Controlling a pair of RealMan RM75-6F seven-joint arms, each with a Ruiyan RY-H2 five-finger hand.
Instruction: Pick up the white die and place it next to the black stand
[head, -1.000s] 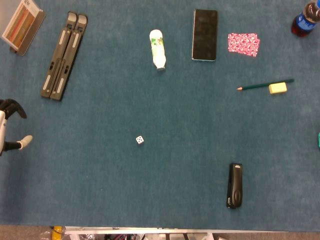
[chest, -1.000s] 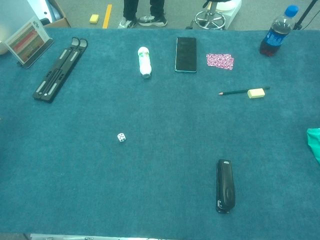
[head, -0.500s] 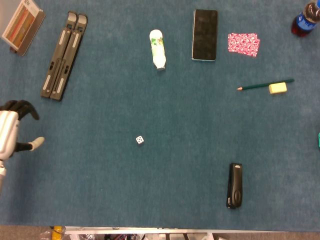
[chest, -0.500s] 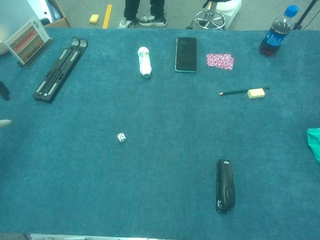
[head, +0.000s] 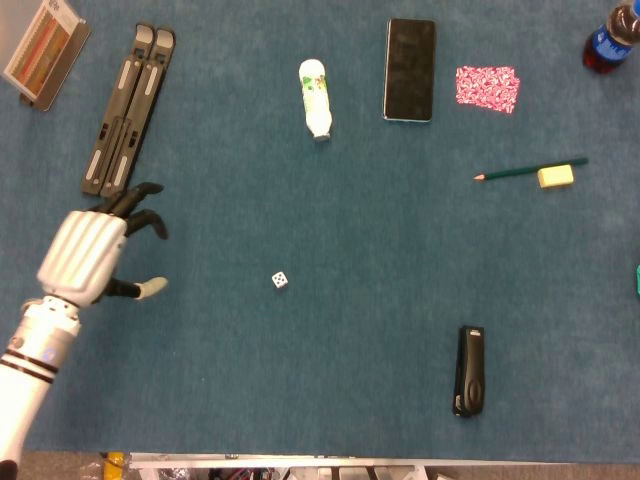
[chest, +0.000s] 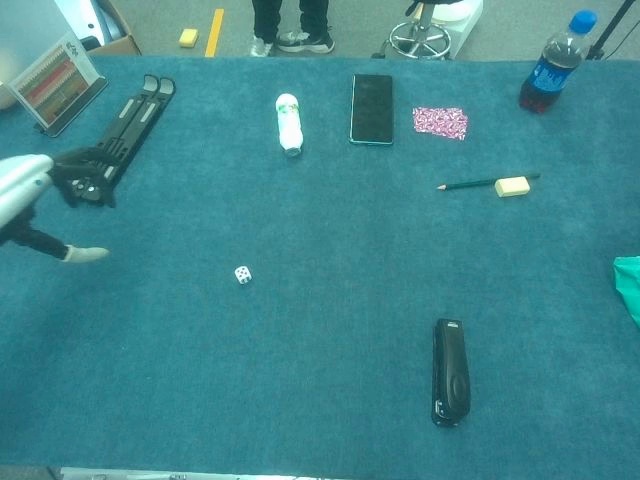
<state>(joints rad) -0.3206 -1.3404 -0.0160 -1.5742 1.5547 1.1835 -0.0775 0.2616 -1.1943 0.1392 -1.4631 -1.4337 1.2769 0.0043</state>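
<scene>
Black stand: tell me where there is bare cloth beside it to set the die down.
Bare cloth runs along the black stand's right side, as far as the white bottle. Its left side is tighter: the card holder sits near its top. The left hand hangs at its lower end. The white die lies apart.

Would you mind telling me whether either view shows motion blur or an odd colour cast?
Head view: sharp and evenly lit; the left hand and white die are crisp. Chest view: greenish cast, and the left hand smears at the frame edge.
</scene>
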